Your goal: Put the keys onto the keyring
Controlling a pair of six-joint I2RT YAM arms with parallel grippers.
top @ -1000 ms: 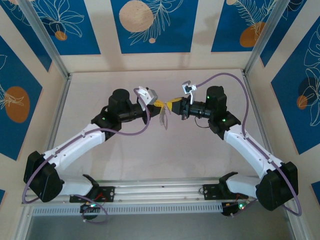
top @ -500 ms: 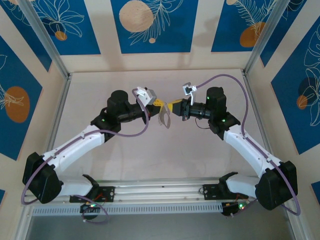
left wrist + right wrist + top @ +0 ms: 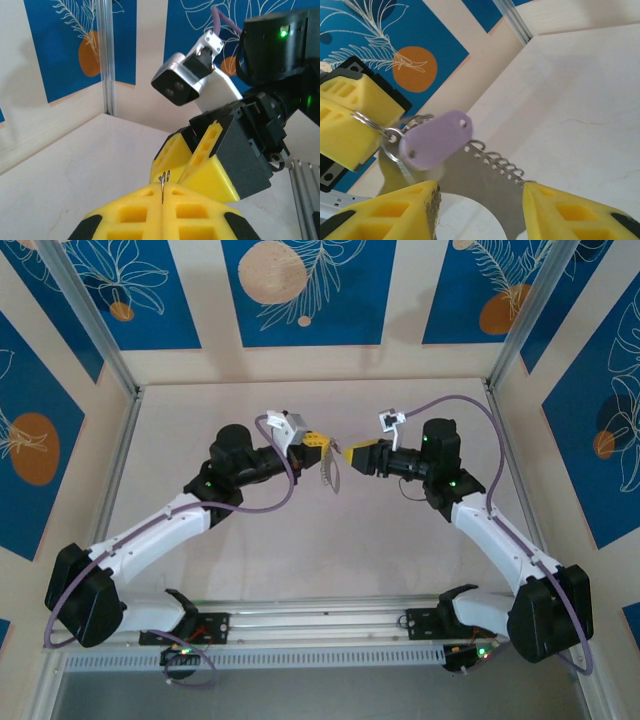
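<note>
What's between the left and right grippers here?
The keyring with the lilac-headed key dangles between left gripper and right gripper, in the top view; closer in the right wrist view.

Matt lilac plastic-headed key point(image 3: 436, 140), shiny grey metal keyring point(image 3: 485, 175).

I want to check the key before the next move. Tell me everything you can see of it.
The key shows a pale lilac, plastic-looking oblong head with rounded ends and a small hole near its upper-right end. It is blurred, tilted, and hangs by a thin wire ring pinched in the shut left gripper. The grey keyring lies behind it. The open right gripper sits below, not touching it. Its blade cannot be made out.
</note>
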